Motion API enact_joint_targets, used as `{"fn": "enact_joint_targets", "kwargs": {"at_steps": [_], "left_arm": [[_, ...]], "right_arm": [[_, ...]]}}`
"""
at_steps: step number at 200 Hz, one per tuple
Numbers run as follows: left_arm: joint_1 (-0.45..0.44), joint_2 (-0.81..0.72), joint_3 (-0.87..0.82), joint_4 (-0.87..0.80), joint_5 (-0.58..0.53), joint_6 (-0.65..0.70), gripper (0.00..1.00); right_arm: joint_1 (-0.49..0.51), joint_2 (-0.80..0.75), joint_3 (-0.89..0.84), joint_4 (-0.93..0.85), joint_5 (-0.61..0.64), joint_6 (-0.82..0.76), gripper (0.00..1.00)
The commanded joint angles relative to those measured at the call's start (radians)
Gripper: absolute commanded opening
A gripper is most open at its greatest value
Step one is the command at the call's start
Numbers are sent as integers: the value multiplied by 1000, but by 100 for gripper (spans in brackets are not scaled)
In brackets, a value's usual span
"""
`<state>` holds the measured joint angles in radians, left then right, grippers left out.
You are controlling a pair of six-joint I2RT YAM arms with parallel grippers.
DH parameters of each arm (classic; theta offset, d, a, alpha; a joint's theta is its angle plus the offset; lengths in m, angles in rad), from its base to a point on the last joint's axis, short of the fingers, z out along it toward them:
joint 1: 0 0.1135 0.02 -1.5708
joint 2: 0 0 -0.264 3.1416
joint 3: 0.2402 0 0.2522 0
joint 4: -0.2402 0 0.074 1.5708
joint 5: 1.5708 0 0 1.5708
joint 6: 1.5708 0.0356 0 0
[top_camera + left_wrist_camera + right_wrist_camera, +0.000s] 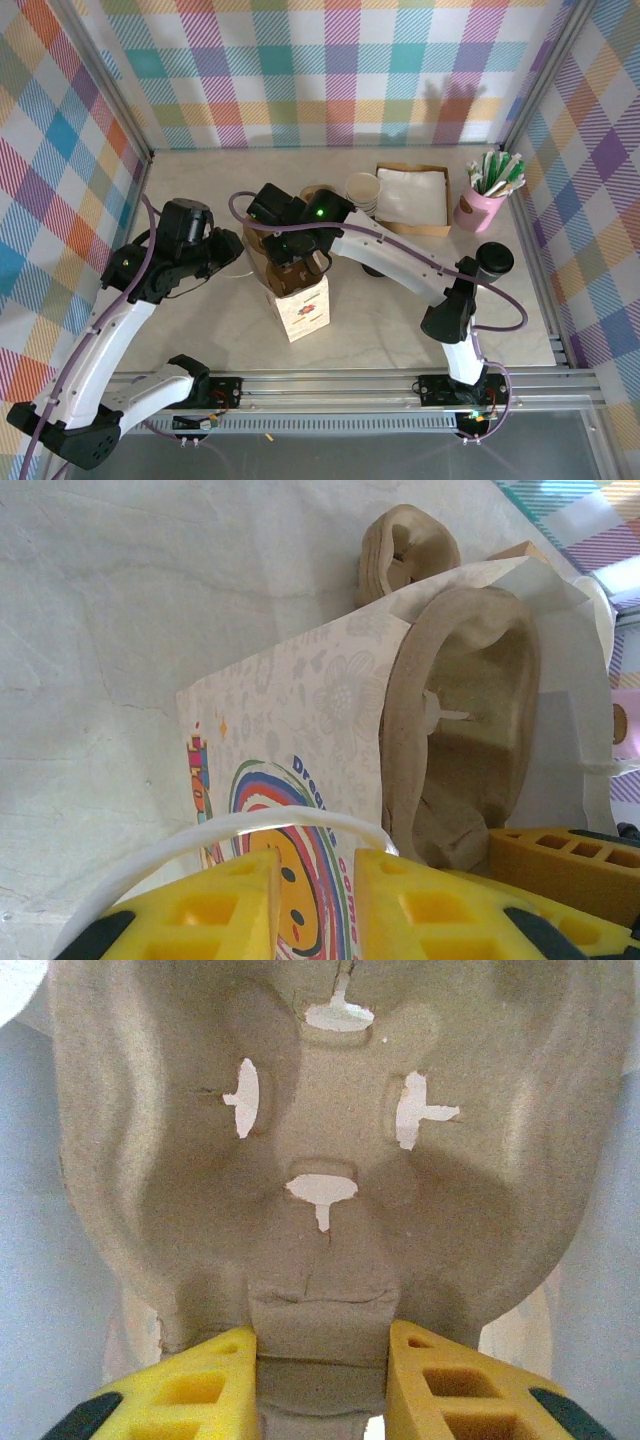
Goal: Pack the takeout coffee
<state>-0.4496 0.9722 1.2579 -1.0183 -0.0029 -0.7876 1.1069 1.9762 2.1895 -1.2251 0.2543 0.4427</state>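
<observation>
Packing looks barely begun. The bag [303, 305] stands open mid-table, and the right gripper [320, 1380] is clenched on the edge of a pulp carrier [330, 1140], a yellow finger on each side of its tab. In the left wrist view the carrier sits upright inside the bag's mouth, its cup wells facing sideways.

The left gripper [315, 910] is at the bag's left side. Its fingers stand close together and the white handle [300, 818] arcs across their tips. Whether it pinches the handle or only hooks it, I cannot tell.

The coffee [495, 258] is not packed yet. It stands on the table [400, 320] at the right, just beside the right arm's elbow and well apart from the bag. It is upright with its long axis vertical, black lid up and base on the table.

What is left, as I judge it, is most of the job: seat the carrier, let go, fetch the coffee and lower it in without tipping.
</observation>
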Motion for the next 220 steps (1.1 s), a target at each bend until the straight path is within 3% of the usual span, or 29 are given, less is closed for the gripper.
{"fn": "enact_joint_targets", "kwargs": {"at_steps": [1,83,220], "left_arm": [[-1,6,26,-2,-26,27,26],[22,75,193,-81,-121,163,32],[24,8,29,5,108,72,35]], "right_arm": [[14,-17,-7,-52,10,-15,30],[14,-29,-26,-43,21,-16,30],[15,48,-5,-74,20,-23,31]]}}
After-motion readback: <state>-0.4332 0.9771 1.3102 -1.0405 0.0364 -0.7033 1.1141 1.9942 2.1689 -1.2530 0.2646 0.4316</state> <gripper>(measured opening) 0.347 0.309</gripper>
